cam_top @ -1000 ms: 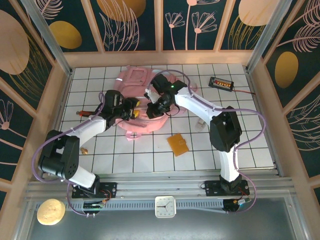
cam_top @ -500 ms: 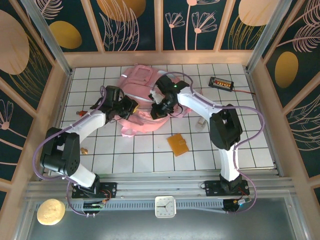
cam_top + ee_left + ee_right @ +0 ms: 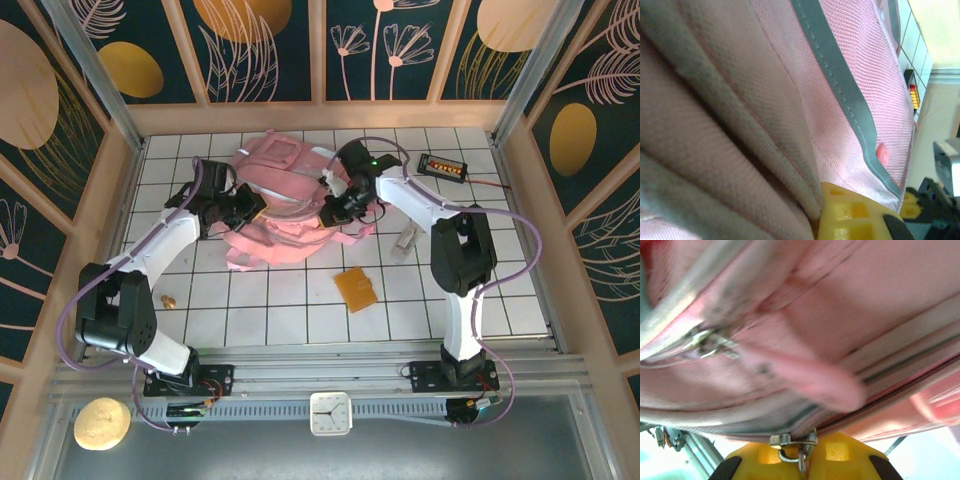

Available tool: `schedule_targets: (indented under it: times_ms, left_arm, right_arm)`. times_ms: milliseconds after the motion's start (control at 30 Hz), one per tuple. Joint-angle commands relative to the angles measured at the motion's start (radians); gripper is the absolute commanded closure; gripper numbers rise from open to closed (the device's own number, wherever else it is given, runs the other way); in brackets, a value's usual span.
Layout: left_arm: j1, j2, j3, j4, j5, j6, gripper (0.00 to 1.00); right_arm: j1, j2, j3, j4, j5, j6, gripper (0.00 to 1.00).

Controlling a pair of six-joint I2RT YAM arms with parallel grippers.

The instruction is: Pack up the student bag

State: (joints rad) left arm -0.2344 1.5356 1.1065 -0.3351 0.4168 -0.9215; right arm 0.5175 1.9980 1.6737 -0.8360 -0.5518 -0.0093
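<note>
Top external view: student bag, pink, crumpled at centre-rear of tiled tabletop. At bag's left side, left gripper, fingers clamped on fabric fold; at its right side, right gripper, fingers pinched together on zip edge. Orange pouch near, in front; black device well apart, rear right.

A flat orange wallet lies on the white tiled table. Behind the wallet and to its right, near the back wall, sits a small black device with red and yellow markings. A pale little object lies just right of the wallet. Well left of the wallet rests a tiny golden item. In front of the wallet, off the tiles, are a white square clock and, further left, a round tan disc
</note>
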Motion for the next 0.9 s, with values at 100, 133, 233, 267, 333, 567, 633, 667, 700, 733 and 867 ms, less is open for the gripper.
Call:
schedule_targets:
  times_ms: [100,133,233,267,333,567,633,667,700,733,867]
  left_arm:
    - [0.067,0.001,0.033,-0.119,-0.139,0.244,1.00]
    - [0.067,0.001,0.040,-0.130,-0.132,0.259,1.00]
    - [0.067,0.011,0.058,-0.137,-0.092,0.296,1.00]
    - [0.067,0.012,0.060,-0.127,-0.074,0.303,1.00]
    - [0.067,0.020,0.068,-0.131,-0.057,0.311,1.00]
    - [0.067,0.028,0.052,-0.083,-0.004,0.280,1.00]
    - [0.067,0.029,0.051,-0.079,0.000,0.275,1.00]
    - [0.067,0.029,0.052,-0.080,-0.001,0.275,1.00]
    - [0.067,0.030,0.052,-0.079,0.000,0.273,1.00]
    - [0.067,0.029,0.051,-0.073,0.004,0.270,1.00]
    - [0.067,0.028,0.014,0.000,0.051,0.209,1.00]
  right_arm:
    - [-0.205,0.004,-0.002,0.015,0.149,-0.048,1.00]
    - [-0.218,0.011,0.004,0.037,0.152,-0.067,1.00]
    - [-0.242,0.042,0.045,0.066,0.132,-0.111,1.00]
    - [-0.246,0.047,0.046,0.098,0.111,-0.119,1.00]
    - [-0.244,0.061,0.052,0.144,0.119,-0.135,1.00]
    - [-0.244,0.128,0.135,0.113,0.134,-0.144,1.00]
    - [-0.252,0.124,0.121,0.115,0.157,-0.136,1.00]
    - [-0.260,0.122,0.114,0.113,0.185,-0.128,1.00]
    - [-0.275,0.122,0.116,0.107,0.183,-0.125,1.00]
    - [-0.287,0.122,0.118,0.106,0.181,-0.116,1.00]
    - [-0.305,0.088,0.109,0.118,0.141,-0.073,0.73]
